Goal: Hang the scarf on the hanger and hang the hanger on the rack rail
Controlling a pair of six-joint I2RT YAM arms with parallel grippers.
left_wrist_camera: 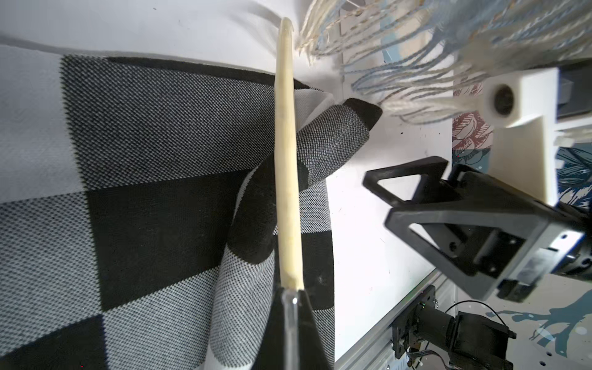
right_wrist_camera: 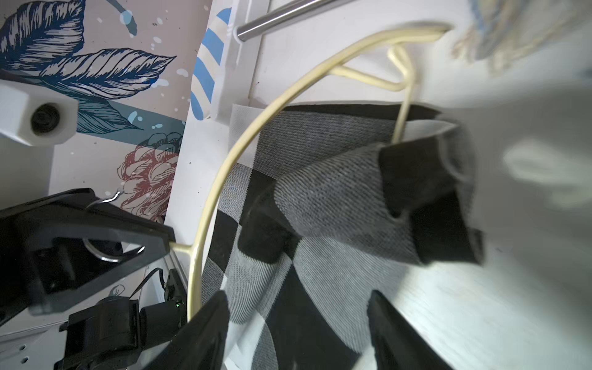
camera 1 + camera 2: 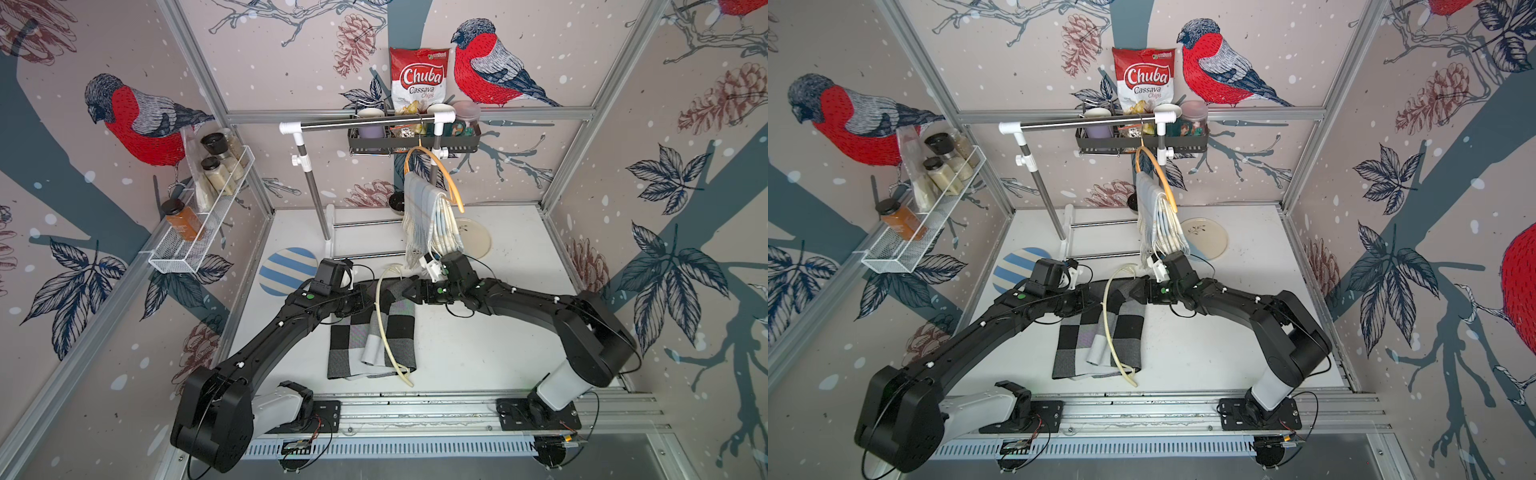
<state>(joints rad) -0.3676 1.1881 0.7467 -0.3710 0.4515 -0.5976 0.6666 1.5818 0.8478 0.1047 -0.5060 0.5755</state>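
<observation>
Our left gripper [image 1: 290,290] is clamped tight on the hanger [image 1: 286,179] near its hook. It holds the hanger over the scarf [image 3: 349,336], which lies on the table [image 3: 478,353] with one fold bunched against the wire. Our right gripper [image 2: 297,294] stands apart, empty. We should pinch that fold deep and draw it slowly through the loop.

The folded black-and-white checked scarf [image 1: 160,160] lies on the table [image 3: 478,340], the thin cream hanger [image 1: 286,179] across it.

Left pincer [image 1: 290,296] clamped shut; right pincer [image 2: 298,299] jaws apart
</observation>
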